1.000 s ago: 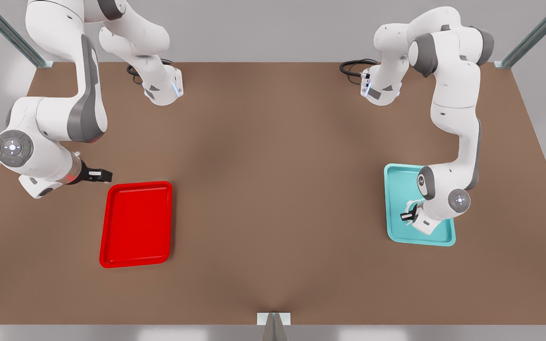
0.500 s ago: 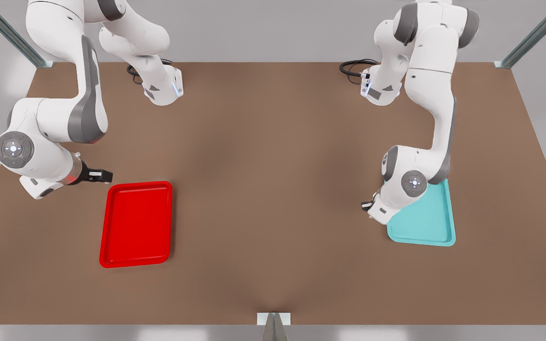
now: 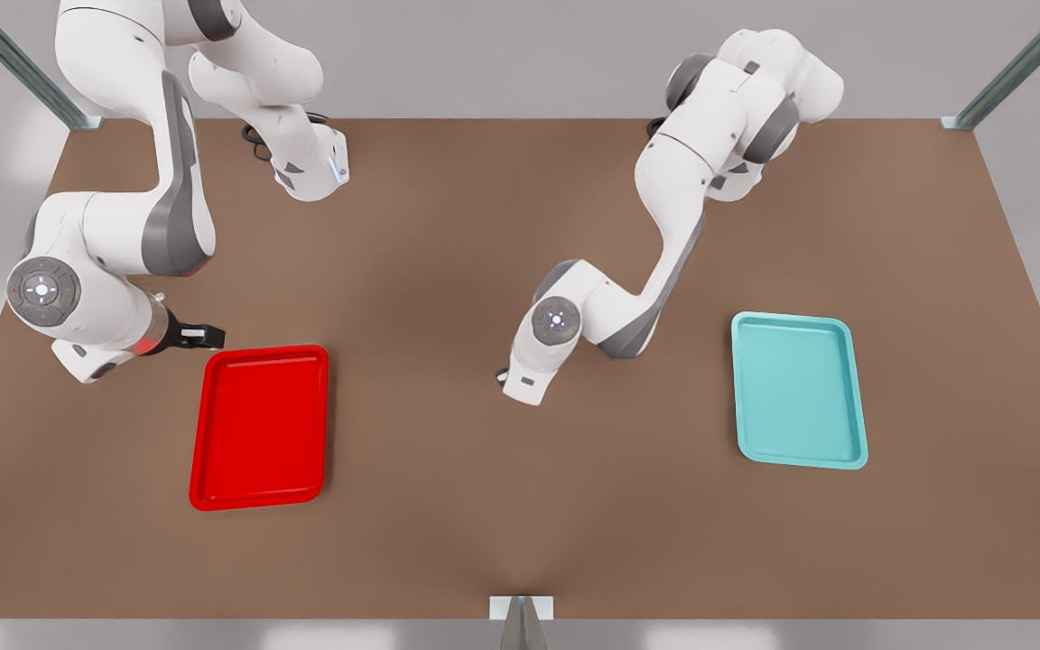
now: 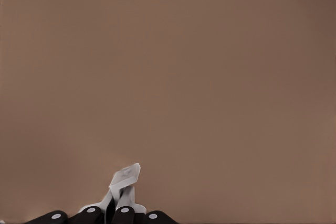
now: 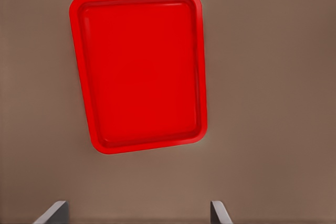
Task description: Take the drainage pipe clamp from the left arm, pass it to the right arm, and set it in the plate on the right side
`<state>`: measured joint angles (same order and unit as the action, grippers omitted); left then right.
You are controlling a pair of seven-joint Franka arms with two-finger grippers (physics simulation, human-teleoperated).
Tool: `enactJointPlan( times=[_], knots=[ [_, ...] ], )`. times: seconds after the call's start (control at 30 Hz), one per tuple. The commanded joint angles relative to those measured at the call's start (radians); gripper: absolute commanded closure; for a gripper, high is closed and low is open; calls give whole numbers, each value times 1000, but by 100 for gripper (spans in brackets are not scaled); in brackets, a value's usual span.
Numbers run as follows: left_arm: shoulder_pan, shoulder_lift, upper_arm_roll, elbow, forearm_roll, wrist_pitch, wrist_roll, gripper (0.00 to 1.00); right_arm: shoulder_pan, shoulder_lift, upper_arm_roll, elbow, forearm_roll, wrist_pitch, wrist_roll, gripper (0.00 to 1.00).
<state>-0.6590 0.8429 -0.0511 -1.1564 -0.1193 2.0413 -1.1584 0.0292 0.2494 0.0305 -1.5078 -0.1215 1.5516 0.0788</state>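
The drainage pipe clamp [image 4: 125, 179] is a small white bent strip, pinched between the black fingers of my left gripper [image 4: 115, 215], which is shut on it. In the front view this left gripper [image 3: 502, 374] hangs low over the bare table near the middle, and the arm's hand hides the clamp. The plate [image 3: 260, 426] is a bright red tray lying empty on the front view's left. My right gripper [image 3: 205, 337] hovers just beyond the plate's far left corner. In the right wrist view the plate [image 5: 140, 69] lies ahead of the right gripper [image 5: 137, 216], whose fingers stand wide open and empty.
A teal tray [image 3: 799, 390] lies empty on the front view's right. Both arm bases and black cables sit along the table's far edge. Brown tabletop stretches between the two trays.
My left arm has swung from over the teal tray to the table's middle, carrying the clamp. The right gripper has shifted slightly toward the plate.
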Motion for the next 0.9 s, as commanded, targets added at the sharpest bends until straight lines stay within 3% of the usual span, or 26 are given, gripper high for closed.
enactJointPlan(
  times=[0.0,0.1,0.2,0.27,0.7,0.87],
  knots=[
    [-1,15,2,18,1,63,-1317,79,0,-1,0,0,2,-2,-2,0],
    [-1,16,0,21,-3,115,-1442,79,8,11,0,5,3,1,-5,0],
    [-13,16,-4,37,3,129,-1532,79,64,128,14,97,166,18,-100,0],
    [-21,19,-4,53,3,106,-1564,79,120,159,14,103,168,131,-90,0],
    [-13,67,-6,113,-22,14,-1566,79,324,203,15,-71,267,571,-79,0],
    [-13,70,-6,121,-22,10,-1614,79,413,217,14,-121,266,712,79,0]
  ],
)
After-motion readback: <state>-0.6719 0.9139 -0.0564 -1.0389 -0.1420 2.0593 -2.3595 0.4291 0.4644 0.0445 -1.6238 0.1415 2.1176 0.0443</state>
